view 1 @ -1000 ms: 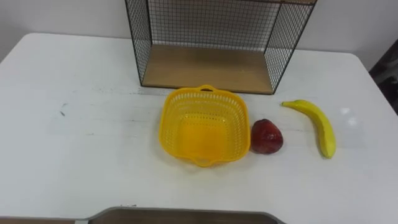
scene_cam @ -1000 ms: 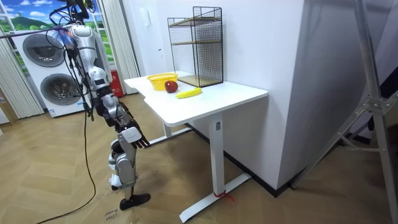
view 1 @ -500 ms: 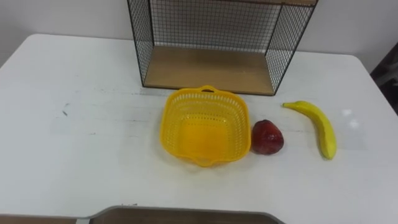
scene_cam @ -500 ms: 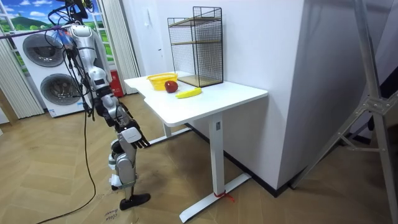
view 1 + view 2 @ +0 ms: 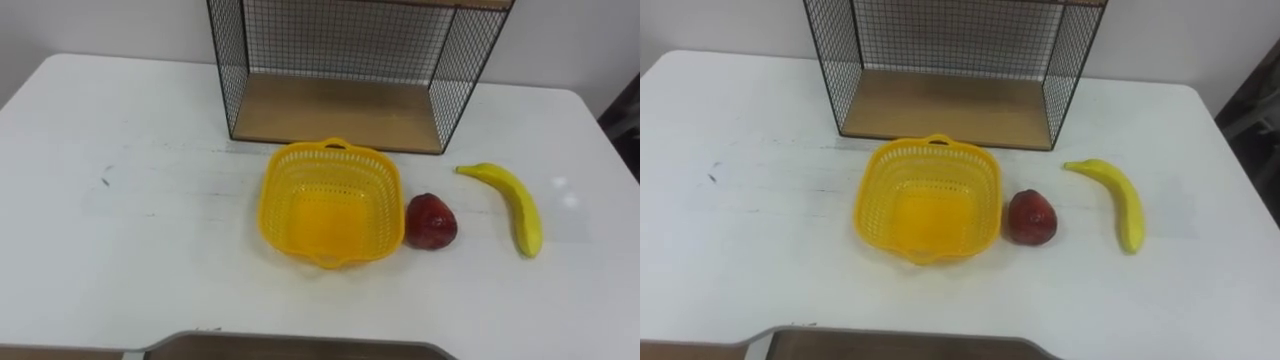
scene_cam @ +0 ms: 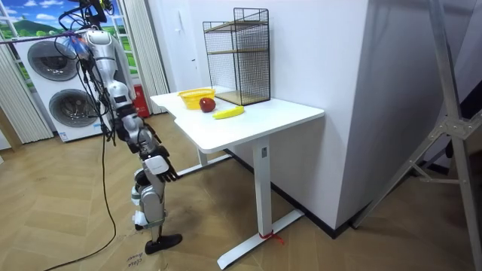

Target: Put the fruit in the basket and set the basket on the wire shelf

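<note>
Squarely on the white table (image 5: 130, 230), the empty yellow basket (image 5: 281, 200) sits just before the wire shelf (image 5: 335, 110) at the far edge. A red fruit (image 5: 430, 221) touches the basket's right side, and the banana (image 5: 515, 205) lies nearer the right edge. From the room view, the robot stands at the table's long front side before washing machines (image 6: 53, 56), its right hand (image 6: 160, 167) hanging low, relaxed and holding nothing.
</note>
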### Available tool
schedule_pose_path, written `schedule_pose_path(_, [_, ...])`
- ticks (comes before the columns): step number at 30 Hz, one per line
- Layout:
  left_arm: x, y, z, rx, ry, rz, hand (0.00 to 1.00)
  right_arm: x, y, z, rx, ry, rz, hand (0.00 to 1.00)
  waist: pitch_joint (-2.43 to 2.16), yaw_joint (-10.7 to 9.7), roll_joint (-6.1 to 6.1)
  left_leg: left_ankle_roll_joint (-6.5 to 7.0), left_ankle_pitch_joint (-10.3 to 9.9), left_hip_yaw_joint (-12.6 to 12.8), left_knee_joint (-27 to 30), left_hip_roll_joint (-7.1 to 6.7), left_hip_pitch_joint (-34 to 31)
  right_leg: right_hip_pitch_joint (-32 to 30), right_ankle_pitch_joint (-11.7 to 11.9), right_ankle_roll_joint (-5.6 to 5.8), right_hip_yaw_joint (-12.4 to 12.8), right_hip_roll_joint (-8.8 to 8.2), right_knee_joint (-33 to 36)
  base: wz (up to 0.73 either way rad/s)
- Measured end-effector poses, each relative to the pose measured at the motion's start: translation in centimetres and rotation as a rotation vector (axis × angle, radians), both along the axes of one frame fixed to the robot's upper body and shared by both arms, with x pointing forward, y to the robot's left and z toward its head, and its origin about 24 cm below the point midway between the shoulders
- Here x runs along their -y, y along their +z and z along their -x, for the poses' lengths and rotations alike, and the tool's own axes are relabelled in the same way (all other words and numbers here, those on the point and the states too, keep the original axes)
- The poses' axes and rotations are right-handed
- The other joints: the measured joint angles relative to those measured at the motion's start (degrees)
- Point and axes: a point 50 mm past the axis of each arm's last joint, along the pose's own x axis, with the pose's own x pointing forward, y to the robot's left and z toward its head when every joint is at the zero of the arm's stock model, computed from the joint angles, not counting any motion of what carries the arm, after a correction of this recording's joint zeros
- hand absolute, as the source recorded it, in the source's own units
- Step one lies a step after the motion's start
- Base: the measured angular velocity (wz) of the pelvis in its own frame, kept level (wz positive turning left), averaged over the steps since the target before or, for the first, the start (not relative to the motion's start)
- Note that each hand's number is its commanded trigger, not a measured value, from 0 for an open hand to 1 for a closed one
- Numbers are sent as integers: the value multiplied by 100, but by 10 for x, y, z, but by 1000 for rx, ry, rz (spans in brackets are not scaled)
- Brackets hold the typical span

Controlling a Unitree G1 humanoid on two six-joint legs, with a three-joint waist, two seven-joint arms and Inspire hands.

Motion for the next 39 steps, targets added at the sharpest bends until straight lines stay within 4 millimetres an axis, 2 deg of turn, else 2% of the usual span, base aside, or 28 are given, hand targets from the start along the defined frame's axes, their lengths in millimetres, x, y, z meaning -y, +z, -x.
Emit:
schedule_pose_path(4, [-2, 0, 6, -12, 24, -6, 0, 7, 1, 16, -23, -235, 16, 0, 0, -21, 0, 0, 0, 51, -40, 0, 74, 31, 0, 1, 61, 5, 6, -7])
schedule_pose_path(6, [-6, 0, 13, -23, 50, -12, 0, 11, 1, 20, -23, -385, 22, 0, 6, -112, -11, 0, 0, 65, -42, 1, 109, 50, 0, 1, 71, 7, 11, -5])
schedule_pose_path(7, [-8, 0, 21, -35, 76, -16, 0, 16, 2, 21, -18, -505, 35, 0, 30, -190, -50, 0, 0, 88, -50, 2, 142, 68, -1, 2, 87, 10, 19, -7])
schedule_pose_path(8, [-11, 1, 24, -39, 94, -25, 0, 21, 3, 21, -6, -617, 49, 0, 32, -272, -54, 1, -1, 97, -53, 2, 157, 76, -1, 2, 98, 10, 21, -6])
schedule_pose_path(9, [-13, 1, 27, -44, 100, -31, 0, 24, 4, 20, 3, -667, 56, 0, 35, -306, -57, 1, -1, 106, -52, 2, 160, 75, -1, 2, 100, 10, 25, -8])
schedule_pose_path(12, [-19, 2, 38, -59, 144, -50, 0, 39, 8, 13, 41, -856, 93, 0, 31, -357, -91, 2, -1, 153, -50, 1, 170, 78, -1, 2, 166, 14, 27, -6])
schedule_pose_path(15, [-23, 4, 48, -75, 168, -70, 0, 59, 16, -5, 106, -1038, 127, 0, 18, -510, -124, 2, -2, 147, -50, -1, 158, 66, -1, 2, 183, 14, 36, 0])
schedule_pose_path(17, [-26, 4, 53, -103, 175, -83, 0, 80, 27, -21, 150, -1135, 169, 0, 5, -580, -141, 3, -2, 152, -42, -2, 158, -2, -4, 4, 214, 11, 68, -6])
schedule_pose_path(21, [-30, 6, 56, -119, 167, -111, 0, 114, 57, -50, 270, -1188, 281, 0, -1, -663, -185, 4, -1, 166, -43, -9, 131, -33, -16, 10, 235, 3, 111, -4])
schedule_pose_path(23, [-32, 7, 52, -105, 166, -128, 0, 135, 88, -74, 403, -1207, 371, 0, -5, -670, -199, 4, 0, 188, -31, -11, 100, -96, -19, 14, 262, 7, 102, -5])
schedule_pose_path(24, [-32, 7, 52, -105, 164, -130, 0, 139, 95, -78, 430, -1210, 398, 0, 1, -667, -192, 4, 0, 176, -15, -11, 82, -98, -18, 13, 250, 6, 102, 5])
schedule_pose_path(25, [-34, 8, 47, -92, 150, -137, 0, 145, 107, -85, 458, -1198, 456, 0, -13, -662, -252, 4, 0, 185, -7, -10, 45, -107, -19, 14, 234, 5, 120, 3])
schedule_pose_path(26, [-34, 9, 44, -78, 140, -141, 0, 149, 120, -93, 483, -1176, 516, 0, 0, -639, -248, 3, 1, 211, -3, -5, 23, -134, -20, 12, 241, 8, 124, 0])
schedule_pose_path(27, [-34, 10, 43, -74, 135, -143, 0, 150, 127, -96, 499, -1156, 549, 0, -5, -623, -252, 3, 0, 209, 1, -5, 6, -148, -20, 12, 240, 8, 128, -5])
schedule_pose_path(29, [-36, 11, 38, -54, 127, -150, 0, 154, 155, -111, 587, -1080, 686, 0, -9, -596, -235, 3, 0, 206, -2, -7, -54, -217, -20, 13, 238, 5, 152, 0])
schedule_pose_path(31, [-36, 12, 38, -53, 110, -155, 0, 155, 174, -119, 644, -1030, 775, 0, 20, -580, -243, 3, 1, 200, -22, -6, -53, -219, -20, 13, 236, 7, 146, 0])
schedule_pose_path(32, [-36, 12, 40, -63, 85, -157, 0, 153, 187, -127, 687, -982, 837, 0, 19, -588, -220, 3, 1, 204, -30, -5, -56, -229, -20, 13, 237, 9, 142, 0])
schedule_pose_path(35, [-35, 12, 40, -74, 45, -164, 0, 142, 210, -143, 786, -826, 974, 0, 10, -551, -196, 3, 1, 211, -11, -4, -151, -332, -19, 12, 240, 8, 164, -1])
schedule_pose_path(39, [-33, 11, 38, -76, 19, -162, 0, 127, 224, -158, 884, -671, 1037, 0, 8, -424, -190, 4, 1, 213, -10, -4, -166, -378, -19, 12, 244, 5, 207, 0])
